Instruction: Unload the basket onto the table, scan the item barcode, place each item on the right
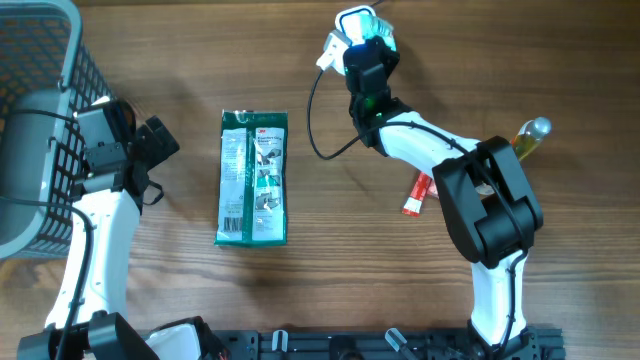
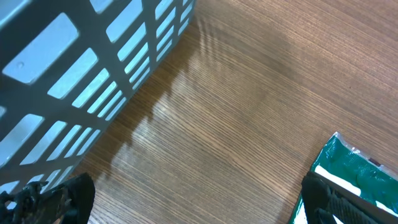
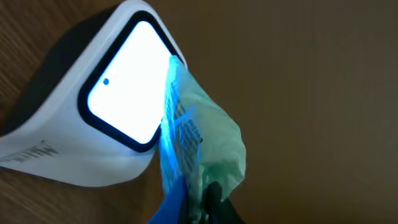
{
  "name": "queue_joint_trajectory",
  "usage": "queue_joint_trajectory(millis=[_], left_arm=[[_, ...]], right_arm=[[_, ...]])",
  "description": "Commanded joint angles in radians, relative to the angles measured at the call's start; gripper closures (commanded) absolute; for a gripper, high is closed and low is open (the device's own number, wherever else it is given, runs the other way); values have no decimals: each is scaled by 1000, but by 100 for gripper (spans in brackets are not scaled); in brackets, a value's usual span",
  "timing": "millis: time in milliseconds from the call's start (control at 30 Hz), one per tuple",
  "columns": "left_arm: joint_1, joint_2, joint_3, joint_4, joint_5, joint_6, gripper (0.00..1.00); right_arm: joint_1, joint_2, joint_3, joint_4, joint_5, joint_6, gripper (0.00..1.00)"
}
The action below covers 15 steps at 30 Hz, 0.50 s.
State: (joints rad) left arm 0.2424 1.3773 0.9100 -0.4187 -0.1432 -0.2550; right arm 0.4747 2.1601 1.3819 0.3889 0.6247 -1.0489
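A white barcode scanner (image 1: 350,20) stands at the table's far edge, its window lit bright (image 3: 121,93). My right gripper (image 1: 372,52) is shut on a small, thin green packet (image 3: 208,140), the item, and holds it upright against the right edge of the scanner window, washed in blue light. In the right wrist view the right gripper (image 3: 208,208) pinches the packet's lower end. My left gripper (image 1: 160,140) hangs open and holds nothing, between the basket and a flat green package (image 1: 253,178). In the left wrist view the left gripper (image 2: 196,202) spans bare wood.
A grey wire basket (image 1: 35,120) fills the left edge, its wall (image 2: 81,68) close to my left fingers. The green package's corner (image 2: 357,171) lies beside my right-hand finger. A red tube (image 1: 417,195) and a yellow-filled bottle (image 1: 530,135) lie by the right arm. A black cable (image 1: 318,110) runs from the scanner.
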Motion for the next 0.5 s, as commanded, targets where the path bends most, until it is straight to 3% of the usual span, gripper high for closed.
queue_joint_trajectory(millis=[0,233,467], left_arm=[[2,-8,10,2,5,13,0],[2,-8,10,2,5,13,0],[2,-8,10,2,5,12,0]], right_arm=[[11,14,12,-79,-69,39,96],[27,13,12,-72,-71,43,96],[27,-71,12,-60,-35,167,96]])
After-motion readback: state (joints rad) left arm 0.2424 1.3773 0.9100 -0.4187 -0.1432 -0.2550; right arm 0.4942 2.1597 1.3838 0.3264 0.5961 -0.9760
